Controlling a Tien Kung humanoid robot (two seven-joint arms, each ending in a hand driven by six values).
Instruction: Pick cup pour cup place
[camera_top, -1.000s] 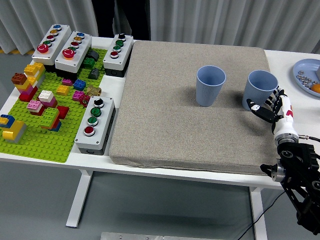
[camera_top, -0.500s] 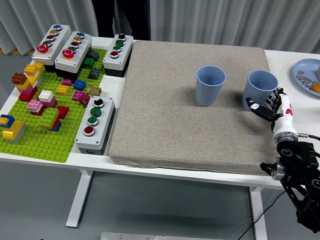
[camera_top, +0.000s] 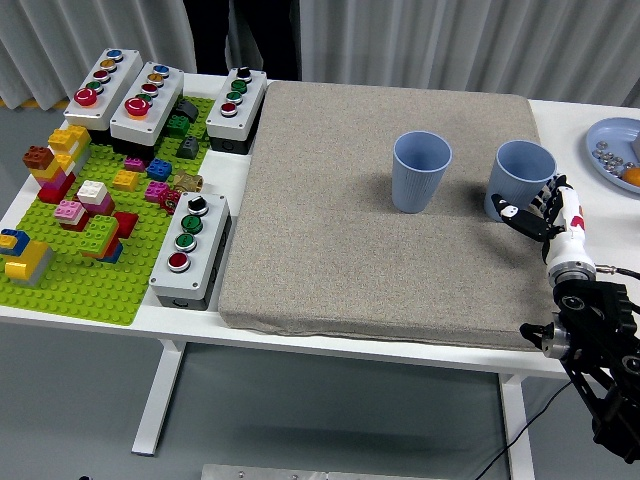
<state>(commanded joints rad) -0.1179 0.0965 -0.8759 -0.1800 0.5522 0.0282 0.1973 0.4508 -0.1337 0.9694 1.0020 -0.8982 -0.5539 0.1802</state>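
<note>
Two blue cups stand upright on the grey mat (camera_top: 330, 250). One cup (camera_top: 421, 171) is near the mat's middle right. The other cup (camera_top: 520, 172) stands near the mat's right edge. My right hand (camera_top: 540, 212) reaches in from the lower right, its spread fingers right beside the right cup's lower near side. It holds nothing; I cannot tell whether the fingertips touch the cup. The left arm is out of view.
A green brick baseplate (camera_top: 90, 280) with several coloured bricks covers the table's left. Button boxes (camera_top: 190, 245) stand beside and behind it. A blue plate (camera_top: 612, 150) with small items sits at the far right edge. A person in dark clothes stands at the far side.
My right hand has barely moved beside the right cup. Both cups stay where they were.
</note>
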